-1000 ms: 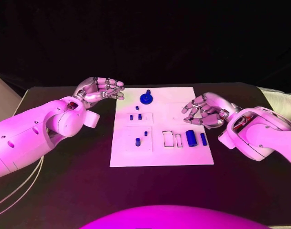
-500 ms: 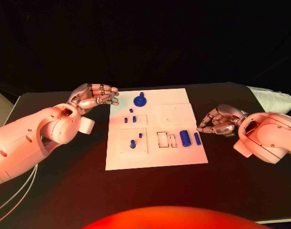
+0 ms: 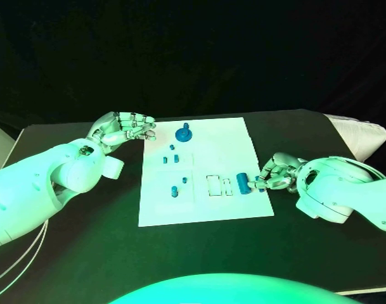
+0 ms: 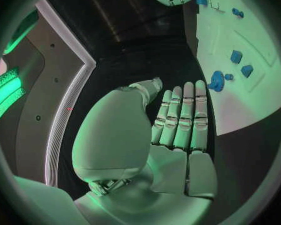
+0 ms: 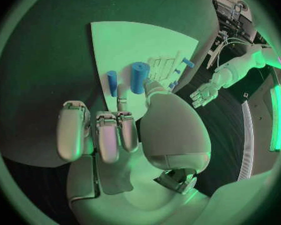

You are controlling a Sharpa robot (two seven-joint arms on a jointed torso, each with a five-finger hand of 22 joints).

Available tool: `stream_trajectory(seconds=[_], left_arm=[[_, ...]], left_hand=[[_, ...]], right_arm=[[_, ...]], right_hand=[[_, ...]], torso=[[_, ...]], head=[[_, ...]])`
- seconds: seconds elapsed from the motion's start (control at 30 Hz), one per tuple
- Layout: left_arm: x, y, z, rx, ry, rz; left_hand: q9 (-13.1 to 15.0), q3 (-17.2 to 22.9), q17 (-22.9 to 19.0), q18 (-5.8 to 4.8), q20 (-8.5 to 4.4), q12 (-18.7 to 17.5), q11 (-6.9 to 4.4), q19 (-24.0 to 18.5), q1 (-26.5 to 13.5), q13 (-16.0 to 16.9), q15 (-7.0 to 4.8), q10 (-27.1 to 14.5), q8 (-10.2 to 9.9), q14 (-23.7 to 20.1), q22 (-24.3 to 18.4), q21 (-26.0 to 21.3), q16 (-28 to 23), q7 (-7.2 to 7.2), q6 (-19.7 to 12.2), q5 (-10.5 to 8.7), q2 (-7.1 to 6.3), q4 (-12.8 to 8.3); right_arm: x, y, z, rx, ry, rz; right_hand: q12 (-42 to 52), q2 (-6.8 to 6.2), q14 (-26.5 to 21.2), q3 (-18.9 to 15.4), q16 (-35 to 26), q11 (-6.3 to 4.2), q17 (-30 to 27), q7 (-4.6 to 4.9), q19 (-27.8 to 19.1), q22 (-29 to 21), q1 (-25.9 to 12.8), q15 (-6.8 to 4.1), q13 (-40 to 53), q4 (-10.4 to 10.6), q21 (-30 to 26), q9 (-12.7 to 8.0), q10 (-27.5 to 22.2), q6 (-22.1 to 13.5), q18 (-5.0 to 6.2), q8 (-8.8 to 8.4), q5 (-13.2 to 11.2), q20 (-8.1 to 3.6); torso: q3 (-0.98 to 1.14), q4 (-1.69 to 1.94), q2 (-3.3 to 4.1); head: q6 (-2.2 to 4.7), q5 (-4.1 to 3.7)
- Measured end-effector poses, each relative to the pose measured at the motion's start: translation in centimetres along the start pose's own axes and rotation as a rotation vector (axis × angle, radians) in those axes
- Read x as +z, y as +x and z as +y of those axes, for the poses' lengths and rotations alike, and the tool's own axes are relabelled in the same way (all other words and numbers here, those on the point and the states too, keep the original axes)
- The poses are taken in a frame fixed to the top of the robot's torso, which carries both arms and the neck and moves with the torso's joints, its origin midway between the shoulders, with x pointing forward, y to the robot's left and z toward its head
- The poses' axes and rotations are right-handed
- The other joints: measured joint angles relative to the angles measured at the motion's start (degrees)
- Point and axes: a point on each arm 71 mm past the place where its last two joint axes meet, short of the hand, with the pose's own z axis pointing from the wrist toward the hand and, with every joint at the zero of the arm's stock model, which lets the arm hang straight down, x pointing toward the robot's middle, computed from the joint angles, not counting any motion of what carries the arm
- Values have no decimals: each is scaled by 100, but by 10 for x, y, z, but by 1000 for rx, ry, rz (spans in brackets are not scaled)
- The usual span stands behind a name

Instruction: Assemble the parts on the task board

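White task board [image 3: 220, 202] is seen flat on the black table [image 3: 83, 240], between the two hands. Several blue parts are carried on it: a round knobbed part [image 3: 184, 133] near the far edge, just beside the left hand [image 3: 124, 128]; small pegs [image 3: 171, 147] standing in recessed squares; a thick cylinder [image 3: 243, 181] and a slim bar [image 5: 112, 80] close to the right hand [image 3: 277, 174]. Two outlined rectangular slots [image 3: 218, 184] lie just inward of the cylinder. The left hand is held off the board's edge, fingers straight and side by side, nothing gripped. The right hand is positioned at the board's edge with fingers curled toward the slim bar; whether it is touched cannot be told.
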Motion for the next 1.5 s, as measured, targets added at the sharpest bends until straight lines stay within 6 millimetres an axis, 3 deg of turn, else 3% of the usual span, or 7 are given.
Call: stream_trajectory(seconds=[0.13,0.23,1.03,1.23,1.5], left_arm=[[0,0,0,1,0,0],[-1,0,0,1,-1,1],[0,1,1,-1,-5,5],[0,1,1,-2,-6,6],[-1,1,1,-2,-7,6]], left_hand=[[0,0,0,0,13,0,0,13,0,0,0,0,0,0,0,0,0,0,0,0,0,0],[0,0,5,0,13,0,0,13,0,0,0,0,0,0,0,0,0,0,0,0,0,0],[-6,0,10,1,12,-8,0,13,0,-1,0,0,0,0,-7,0,-9,0,0,0,0,0],[-7,0,16,0,12,-21,0,13,0,-2,0,0,0,0,-13,0,-22,0,0,0,0,0],[-10,0,16,1,12,-21,0,12,0,-2,0,0,0,0,-12,0,-22,0,0,0,0,0]], right_arm=[[4,4,2,-19,10,-7],[6,5,3,-29,11,-15],[14,22,30,-61,-46,-25],[18,26,32,-63,-46,-21],[22,28,35,-63,-50,-21]], right_hand=[[23,65,-18,-203,24,0,-1,-3,0,0,-65,-18,0,8,35,62,0,3,0,45,0,0],[45,163,-18,-470,46,-20,-1,-63,0,-1,-163,-18,0,14,112,167,-20,63,0,161,0,0],[22,163,-18,-562,45,-59,-2,-100,-1,-3,-209,-58,-2,-1,156,291,-20,101,1,266,-47,-39],[-6,263,-18,-562,45,-59,-2,-131,-1,-3,-110,-58,-2,-1,156,351,-20,69,1,316,-47,-39],[-6,329,-18,-521,45,-59,-2,-133,-1,-4,22,-58,-2,-3,156,442,-20,-28,1,361,390,-38]], torso=[[-4,0,5],[-4,-2,12],[-3,-6,21],[-5,-1,18],[-7,0,14]], head=[[-13,5],[-31,20],[-82,20],[-91,11],[-99,21]])
